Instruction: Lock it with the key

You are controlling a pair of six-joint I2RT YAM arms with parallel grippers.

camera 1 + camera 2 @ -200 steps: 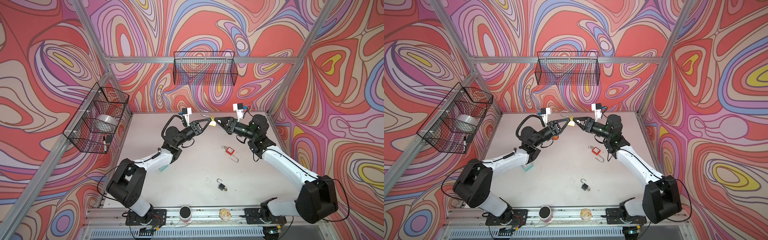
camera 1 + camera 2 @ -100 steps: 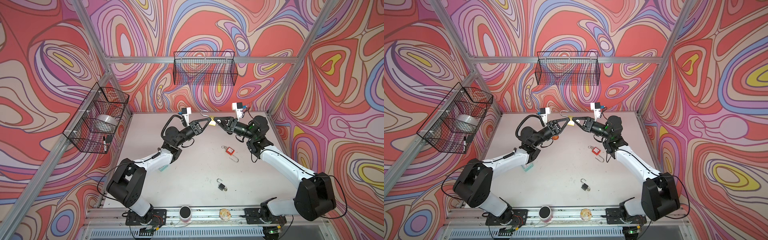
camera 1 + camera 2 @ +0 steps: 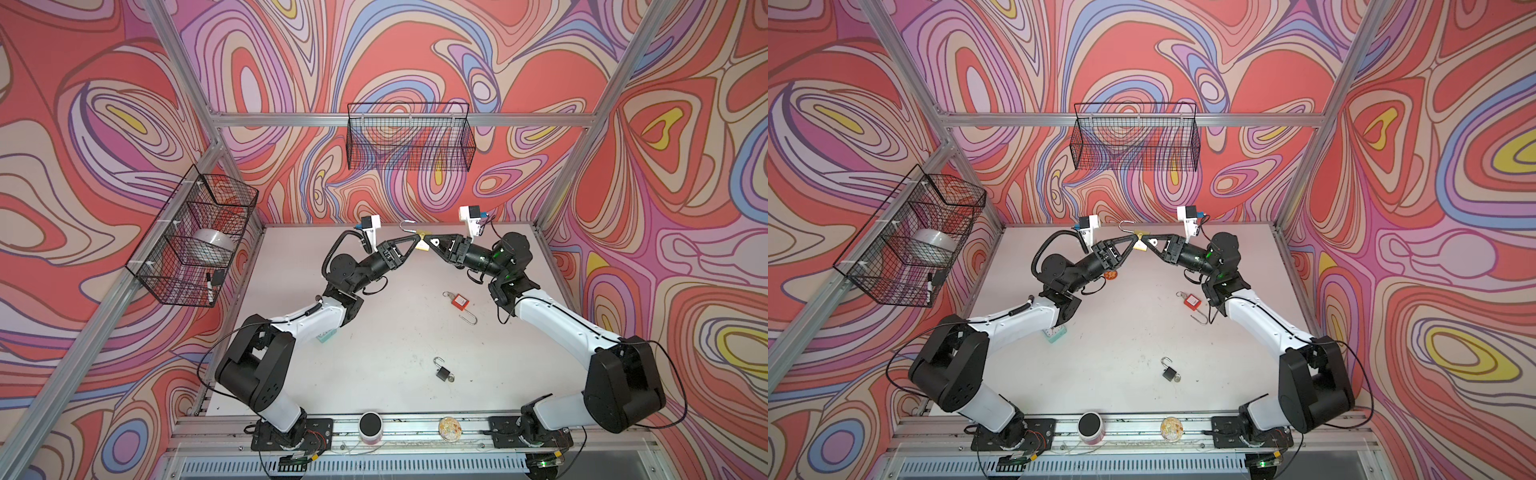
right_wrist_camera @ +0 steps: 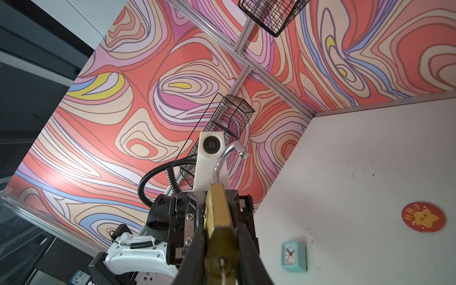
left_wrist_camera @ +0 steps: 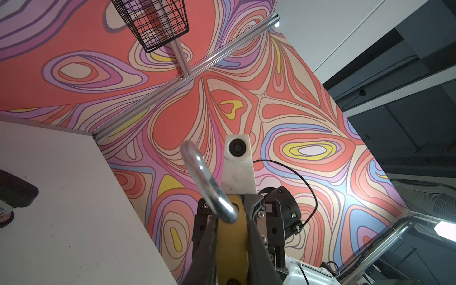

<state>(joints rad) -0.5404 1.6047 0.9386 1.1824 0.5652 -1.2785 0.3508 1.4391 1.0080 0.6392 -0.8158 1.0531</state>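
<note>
The left tool (image 3: pixel 417 238) and right tool (image 3: pixel 432 242) each pinch the smooth brass padlock (image 4: pixel 219 209) (curved steel shackle (image 4: pixel 229 148) open).

walls: red-purple swirl print (image 3: pixel 415 50) | frame: aluminium rails (image 3: pixel 291 119) | tabletop: white, scuffed (image 3: pixel 395 328) | back basket: black wire (image 3: pixel 409 141)

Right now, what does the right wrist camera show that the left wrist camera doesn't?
Only the right wrist view shows the key in the keyhole of the brass padlock, a teal clock and a red star badge on the table, and the divided side basket. Only the left wrist view shows the open hole in the padlock's top beside the shackle, and the right arm's wrist camera. Both show the padlock clamped in that arm's own tool, left tool and right tool, the shackle open, and the back-wall basket.
</note>
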